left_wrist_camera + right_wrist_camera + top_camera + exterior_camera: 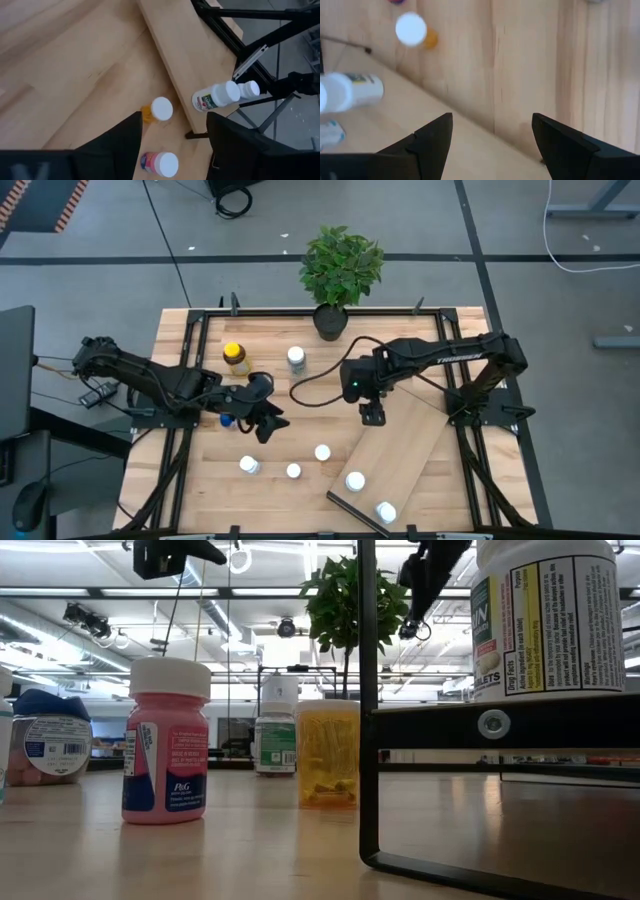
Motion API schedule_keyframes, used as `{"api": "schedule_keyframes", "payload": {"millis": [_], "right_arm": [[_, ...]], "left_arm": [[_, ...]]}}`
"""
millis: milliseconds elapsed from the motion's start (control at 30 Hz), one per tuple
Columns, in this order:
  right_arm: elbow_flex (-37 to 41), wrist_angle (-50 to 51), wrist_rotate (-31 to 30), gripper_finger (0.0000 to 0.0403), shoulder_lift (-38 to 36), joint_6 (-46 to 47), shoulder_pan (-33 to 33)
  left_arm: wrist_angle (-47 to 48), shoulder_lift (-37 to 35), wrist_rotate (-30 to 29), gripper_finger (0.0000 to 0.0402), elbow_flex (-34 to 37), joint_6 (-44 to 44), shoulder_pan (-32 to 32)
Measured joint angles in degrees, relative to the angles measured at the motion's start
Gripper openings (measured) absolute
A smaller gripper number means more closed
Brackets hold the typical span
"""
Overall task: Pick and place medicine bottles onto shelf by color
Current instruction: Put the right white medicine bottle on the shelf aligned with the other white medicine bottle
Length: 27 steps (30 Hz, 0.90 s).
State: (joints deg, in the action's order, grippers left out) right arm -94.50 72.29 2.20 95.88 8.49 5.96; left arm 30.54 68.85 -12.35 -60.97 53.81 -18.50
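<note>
On the plank tabletop (200, 480), three white-capped bottles (293, 471) are found just ahead of the left gripper (268, 423), fingers apart and empty; the right gripper (372, 417), also parted, is held over the shelf (400, 445), which bears two bottles.

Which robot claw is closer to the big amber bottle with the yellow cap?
Left. The left gripper hovers nearer to the amber yellow-capped bottle; the right gripper sits farther off, over the light-wood shelf board.
</note>
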Motion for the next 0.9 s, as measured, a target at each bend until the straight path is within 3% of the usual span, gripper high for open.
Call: {"api": "schedule_keyframes", "payload": {"millis": [233, 400, 500, 667, 900], "right_arm": [[5.33, 1.44, -0.08, 0.0280, -0.52, -5.87, 1.34], [8.94, -1.12, 6.65, 0.0280, -0.55, -3.80, 2.32], [9.49, -3.28, 6.84, 0.0280, -0.57, -2.64, 4.34], [9.55, -10.12, 5.03, 0.0280, -0.57, 0.74, 8.83], [9.62, -12.27, 0.27, 0.0280, -0.57, 5.08, 14.06]], "left_arm": [[0.33, 0.01, 0.02, 0.0220, 0.02, -1.10, 0.06], [0.33, 0.01, 0.01, 0.0217, 0.02, -0.86, -0.56], [0.30, 0.01, 0.07, 0.0212, 0.02, -0.35, -0.90], [0.16, 0.01, 0.05, 0.0201, 0.02, 0.78, -1.03], [0.09, 0.02, 0.21, 0.0190, 0.02, 1.14, -1.03]]}}
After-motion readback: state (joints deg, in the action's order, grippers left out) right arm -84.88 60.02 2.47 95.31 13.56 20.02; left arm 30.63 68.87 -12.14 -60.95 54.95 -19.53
